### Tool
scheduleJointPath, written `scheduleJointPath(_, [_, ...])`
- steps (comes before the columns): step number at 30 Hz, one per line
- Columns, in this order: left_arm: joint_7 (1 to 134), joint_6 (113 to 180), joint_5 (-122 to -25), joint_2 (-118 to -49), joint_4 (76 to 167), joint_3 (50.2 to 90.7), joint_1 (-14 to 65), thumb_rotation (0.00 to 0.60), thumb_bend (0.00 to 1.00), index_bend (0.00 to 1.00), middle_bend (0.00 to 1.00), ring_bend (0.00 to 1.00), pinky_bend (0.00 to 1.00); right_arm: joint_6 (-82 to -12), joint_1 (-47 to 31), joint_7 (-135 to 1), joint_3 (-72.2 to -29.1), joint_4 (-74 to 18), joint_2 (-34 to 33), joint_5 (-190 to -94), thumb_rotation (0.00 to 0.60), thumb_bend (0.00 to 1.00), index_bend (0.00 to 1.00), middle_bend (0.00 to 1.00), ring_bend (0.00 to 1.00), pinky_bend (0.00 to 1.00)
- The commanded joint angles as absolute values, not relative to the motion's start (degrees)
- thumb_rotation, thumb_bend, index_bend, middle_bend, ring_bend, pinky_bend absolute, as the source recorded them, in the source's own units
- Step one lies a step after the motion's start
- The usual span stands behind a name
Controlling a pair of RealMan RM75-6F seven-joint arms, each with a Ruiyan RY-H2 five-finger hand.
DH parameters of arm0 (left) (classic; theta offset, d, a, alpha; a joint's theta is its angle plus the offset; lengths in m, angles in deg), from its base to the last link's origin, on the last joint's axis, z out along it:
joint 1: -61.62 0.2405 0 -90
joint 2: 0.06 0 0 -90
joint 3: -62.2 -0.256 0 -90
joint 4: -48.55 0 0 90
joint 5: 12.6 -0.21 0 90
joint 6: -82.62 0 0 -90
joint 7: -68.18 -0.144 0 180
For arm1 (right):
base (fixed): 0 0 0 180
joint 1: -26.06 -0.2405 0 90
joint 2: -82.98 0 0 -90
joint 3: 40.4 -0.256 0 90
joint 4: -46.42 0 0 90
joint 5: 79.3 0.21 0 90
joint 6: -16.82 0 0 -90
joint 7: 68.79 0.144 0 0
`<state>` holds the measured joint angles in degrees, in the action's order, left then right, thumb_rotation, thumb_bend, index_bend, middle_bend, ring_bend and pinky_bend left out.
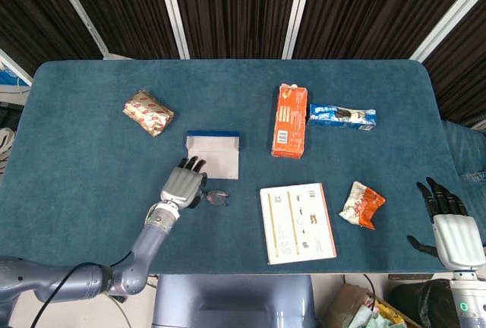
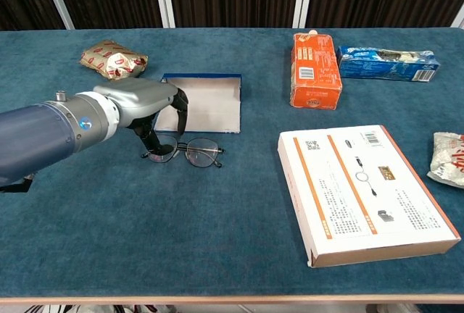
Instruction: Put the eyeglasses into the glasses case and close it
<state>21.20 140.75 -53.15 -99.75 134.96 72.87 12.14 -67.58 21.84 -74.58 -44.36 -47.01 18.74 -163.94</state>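
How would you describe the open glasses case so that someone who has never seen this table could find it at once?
Start at the upright-printed orange carton near the middle of the blue table and look to its left. There the glasses case lies open, just beyond the eyeglasses and the left hand. Unlike the wrapped snacks around it, it is a plain pale tray with a dark blue far edge.

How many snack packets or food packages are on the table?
4. Gold packet back left; orange carton back centre; blue cookie pack right of the carton; crumpled red-white packet front right, beside the white box.
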Motion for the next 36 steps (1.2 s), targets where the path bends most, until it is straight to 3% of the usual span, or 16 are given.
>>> scheduleJointPath(1, [21.6,140.9,-53.3,-100.7,134.1,72.7,11.7,0.6,0.3,0.46,0.12,0.03,0.09,-67.5,21.8,-74.5,-44.4,-47.0,18.8,-163.8,0.6,0.2,0.06,0.03,0.1,0.16])
scheduleJointPath(26, [22.1,142.8,-54.8,-104.3,130.4,72.1,10.4,0.6,0.31,0.51,0.14,0.03,0.09,-67.2,21.7,-74.5,-44.5,-47.1,19.0,-163.5,0.6,0.2,0.06,0.03,0.1,0.16])
scheduleJointPath(36, [22.2,142.7,-54.5,-105.0,129.3,72.4,10.2,0.6,0.36,0.53,0.15,0.03,0.09,-67.2,21.7,-74.6,-44.4,-47.1,18.9,-163.5,0.6,0.2,0.06,0.03,0.1,0.16])
